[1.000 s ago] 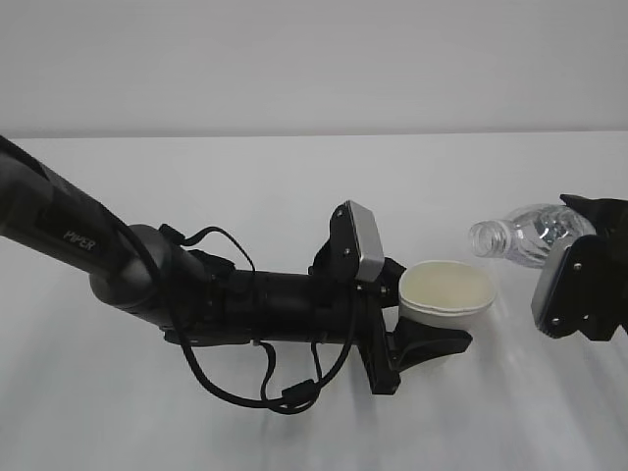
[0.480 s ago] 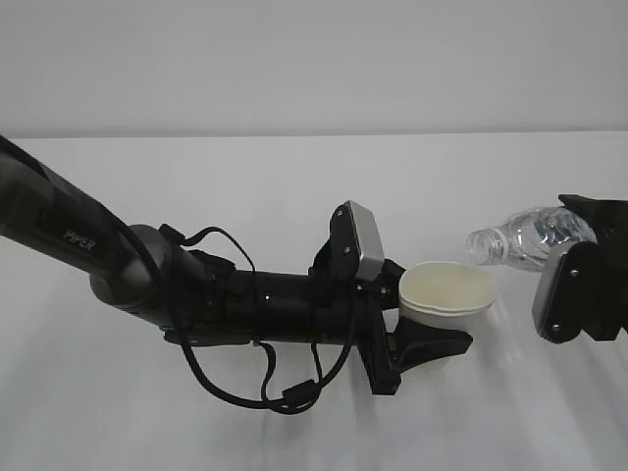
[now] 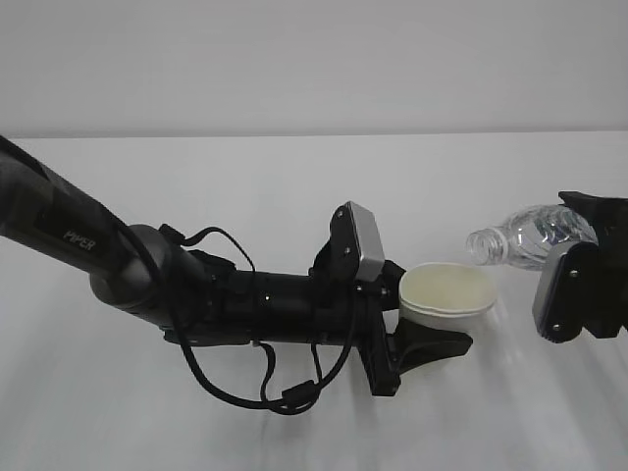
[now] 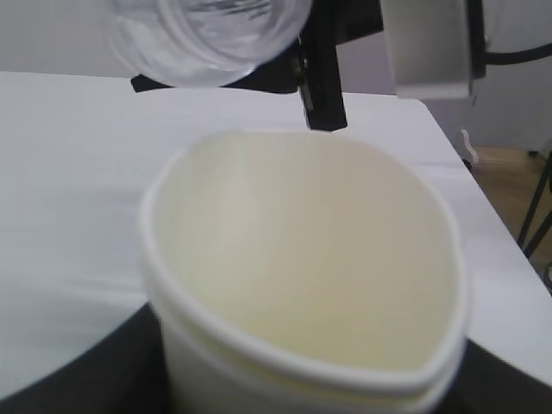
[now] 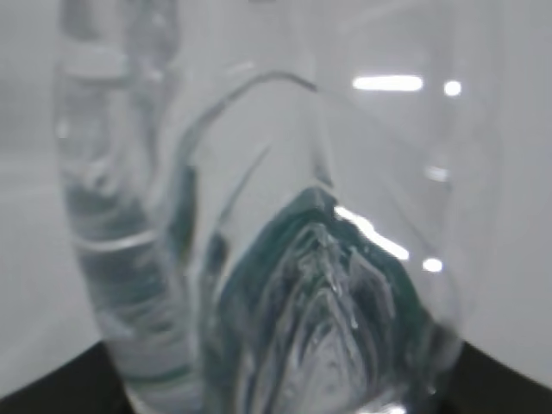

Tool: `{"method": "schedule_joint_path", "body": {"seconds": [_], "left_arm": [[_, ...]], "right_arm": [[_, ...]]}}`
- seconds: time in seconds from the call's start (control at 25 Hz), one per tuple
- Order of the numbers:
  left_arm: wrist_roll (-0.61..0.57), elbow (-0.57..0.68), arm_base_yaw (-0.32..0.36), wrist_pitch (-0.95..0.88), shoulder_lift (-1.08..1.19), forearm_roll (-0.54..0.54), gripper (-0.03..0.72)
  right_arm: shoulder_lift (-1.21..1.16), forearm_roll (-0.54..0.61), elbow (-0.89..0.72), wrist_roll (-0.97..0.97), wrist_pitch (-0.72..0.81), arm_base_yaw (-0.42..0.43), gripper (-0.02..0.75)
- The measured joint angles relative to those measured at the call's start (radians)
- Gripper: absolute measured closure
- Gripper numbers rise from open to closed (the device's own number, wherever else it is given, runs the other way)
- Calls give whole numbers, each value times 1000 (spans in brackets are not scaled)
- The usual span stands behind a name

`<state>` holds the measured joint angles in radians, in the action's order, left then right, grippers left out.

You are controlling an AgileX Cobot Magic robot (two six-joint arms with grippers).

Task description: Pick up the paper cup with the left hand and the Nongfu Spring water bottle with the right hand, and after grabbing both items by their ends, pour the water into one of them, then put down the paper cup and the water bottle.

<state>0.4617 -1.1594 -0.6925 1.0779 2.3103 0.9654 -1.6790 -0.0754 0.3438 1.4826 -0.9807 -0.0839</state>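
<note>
Clear ribbed bottle (image 3: 530, 235) tilts over squeezed, oval-rimmed paper cup (image 3: 448, 290).

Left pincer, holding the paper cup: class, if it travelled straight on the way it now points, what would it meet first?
Probably the right pincer holding the water bottle, which faces the left pincer past the paper cup; depth is uncertain.

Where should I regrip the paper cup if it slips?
Take the paper cup round its lower wall, below the rolled rim, coming in level from the left as the left gripper holds it now. It stands upright and open, and the bottle neck tilts toward it from the right.
</note>
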Motion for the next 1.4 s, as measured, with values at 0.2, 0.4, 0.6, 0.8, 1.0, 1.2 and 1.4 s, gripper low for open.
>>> {"method": "schedule_joint_path", "body": {"seconds": [0.2,0.4,0.6,0.8,1.0,1.2,1.4], "left_arm": [[0,0,0,0,0,8,259],[0,0,0,0,0,12,258],[0,0,0,0,0,13,259],[9,0,0,0,0,15,259],[11,0,0,0,0,21,259],[18,0,0,0,0,24,259],[23,0,-2,0,0,35,260]], "right_arm": [[0,0,0,4,-19,0,327],[0,-6,0,12,-25,0,327],[0,-11,0,22,-30,0,327],[0,-11,0,27,-43,0,327],[0,-4,0,29,-48,0,327],[0,-4,0,29,-49,0,327],[0,-4,0,45,-49,0,327]]}}
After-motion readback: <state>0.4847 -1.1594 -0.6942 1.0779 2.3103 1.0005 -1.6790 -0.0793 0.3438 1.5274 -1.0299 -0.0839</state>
